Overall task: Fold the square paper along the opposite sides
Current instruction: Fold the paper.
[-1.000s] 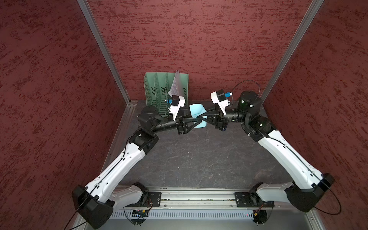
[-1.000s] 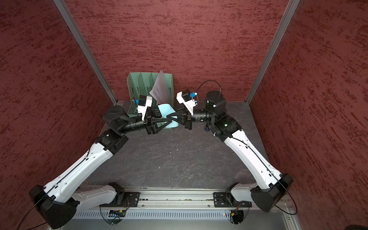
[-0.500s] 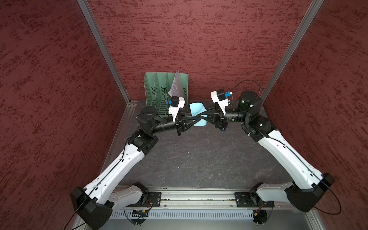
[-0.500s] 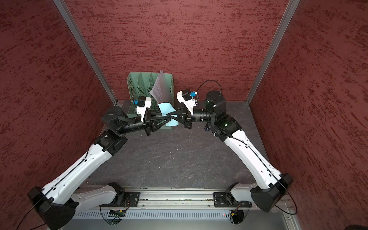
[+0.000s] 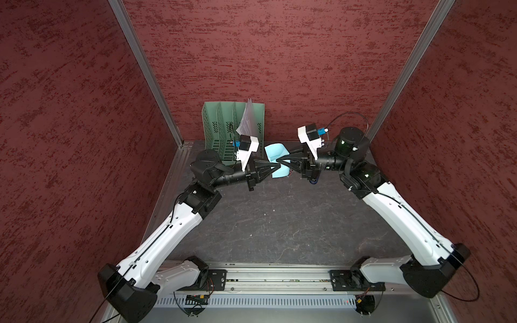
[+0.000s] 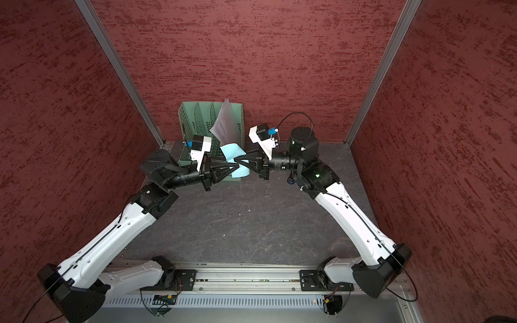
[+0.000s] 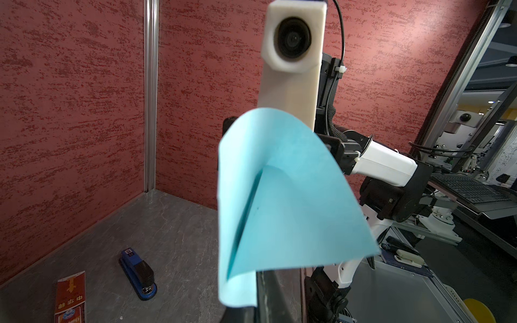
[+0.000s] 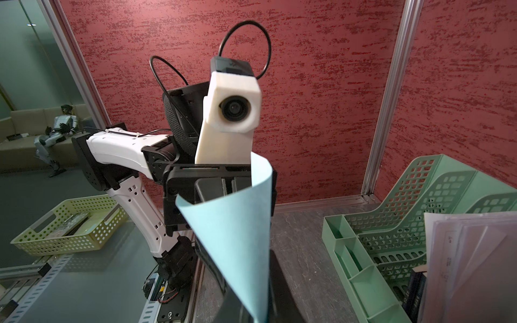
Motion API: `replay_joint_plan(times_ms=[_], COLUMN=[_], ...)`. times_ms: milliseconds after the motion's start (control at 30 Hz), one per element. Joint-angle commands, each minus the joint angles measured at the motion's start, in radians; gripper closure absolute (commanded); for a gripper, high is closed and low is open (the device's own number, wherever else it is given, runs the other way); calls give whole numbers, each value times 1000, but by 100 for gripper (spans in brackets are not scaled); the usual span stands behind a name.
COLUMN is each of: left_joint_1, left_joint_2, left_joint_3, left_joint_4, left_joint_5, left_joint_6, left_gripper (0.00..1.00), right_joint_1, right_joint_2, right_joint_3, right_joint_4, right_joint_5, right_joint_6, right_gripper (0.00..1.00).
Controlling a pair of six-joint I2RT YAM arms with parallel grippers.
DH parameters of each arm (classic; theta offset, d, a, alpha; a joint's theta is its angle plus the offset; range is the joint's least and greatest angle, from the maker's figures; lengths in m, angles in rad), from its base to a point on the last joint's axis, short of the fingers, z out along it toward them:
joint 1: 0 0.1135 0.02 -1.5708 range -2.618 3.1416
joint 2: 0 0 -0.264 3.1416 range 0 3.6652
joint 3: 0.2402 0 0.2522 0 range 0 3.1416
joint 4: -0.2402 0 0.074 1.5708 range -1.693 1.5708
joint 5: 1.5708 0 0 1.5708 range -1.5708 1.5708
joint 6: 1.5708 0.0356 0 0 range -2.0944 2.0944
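Closure of left gripper (image 5: 277, 167), spread 1 s ago, adds 2nd pinch on curled square paper (image 5: 275, 151) opp. right gripper (image 5: 279, 161) pinch; edge mating likely next.

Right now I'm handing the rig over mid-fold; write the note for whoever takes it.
Grippers: the left gripper is shut on the paper. The right gripper is shut on it too, tip to tip with the left.
Paper: in the air over the back of the table, near the rack, bent into a loose curl.
Done: paper picked up and bent over.
Left: bring the opposite edges together, lay it down, press the crease; no crease shows yet.
The stapler and packet lie on the table, apart from the work.
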Motion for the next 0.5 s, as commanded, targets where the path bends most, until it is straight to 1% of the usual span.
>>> replay_joint_plan(times_ms=[0, 300, 467], left_joint_1=[1, 1, 3], left_joint_2=[-6, -11, -12], left_joint_3=[-3, 1, 24], left_joint_4=[13, -7, -85], left_joint_5=[-30, -38, -37], left_joint_6=[9, 23, 76], left_gripper=[100, 100, 100], right_joint_1=[12, 9, 11], right_joint_2=[-10, -16, -15], right_joint_3=[1, 4, 34], right_joint_4=[-4, -23, -88], right_joint_5=[-18, -22, -16], right_joint_6=[8, -4, -41], right_gripper=[85, 62, 52])
